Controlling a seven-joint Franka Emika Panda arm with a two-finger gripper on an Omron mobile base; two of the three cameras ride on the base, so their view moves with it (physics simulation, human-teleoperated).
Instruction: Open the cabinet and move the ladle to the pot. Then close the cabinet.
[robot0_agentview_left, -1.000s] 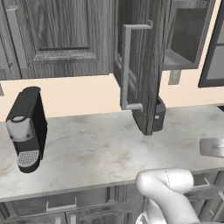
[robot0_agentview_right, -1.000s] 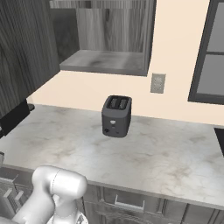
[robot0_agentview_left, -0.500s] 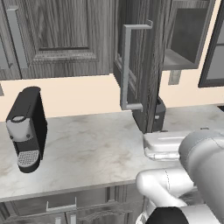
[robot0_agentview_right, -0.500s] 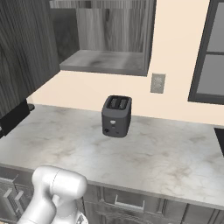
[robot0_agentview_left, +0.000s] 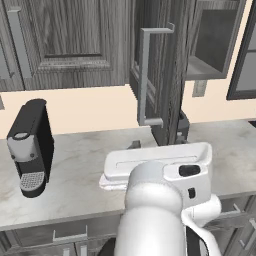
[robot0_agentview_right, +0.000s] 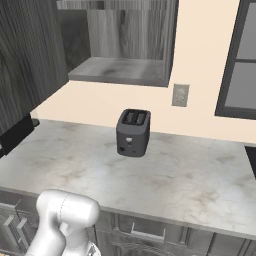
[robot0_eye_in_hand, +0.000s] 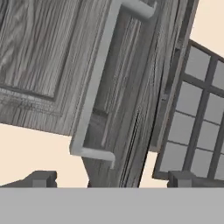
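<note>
The cabinet's door (robot0_agentview_left: 167, 75) stands swung out over the counter, edge-on to me, its long grey bar handle (robot0_agentview_left: 144, 75) facing left. In the hand view the gripper (robot0_eye_in_hand: 111, 178) is open, its two dark fingertips (robot0_eye_in_hand: 41, 178) spread wide below the handle (robot0_eye_in_hand: 94, 87) with nothing between them and a gap to the door. The white hand (robot0_agentview_left: 160, 167) hangs just in front of the door's lower end. The cabinet's open shelf (robot0_agentview_right: 120, 70) looks bare in the part I see. The ladle and the pot are out of view.
A black coffee machine (robot0_agentview_left: 29, 145) stands at the counter's left. A dark toaster (robot0_agentview_right: 133, 132) sits on the marble counter (robot0_agentview_right: 165, 175) below the open cabinet, near a wall outlet (robot0_agentview_right: 180, 95). A dark-framed window (robot0_agentview_right: 245, 60) is to the right. Drawer fronts (robot0_agentview_left: 70, 232) run under the counter.
The arm has swung in from the right edge; its white hand now stands large in front of the open door. The door and the counter things have not moved.
</note>
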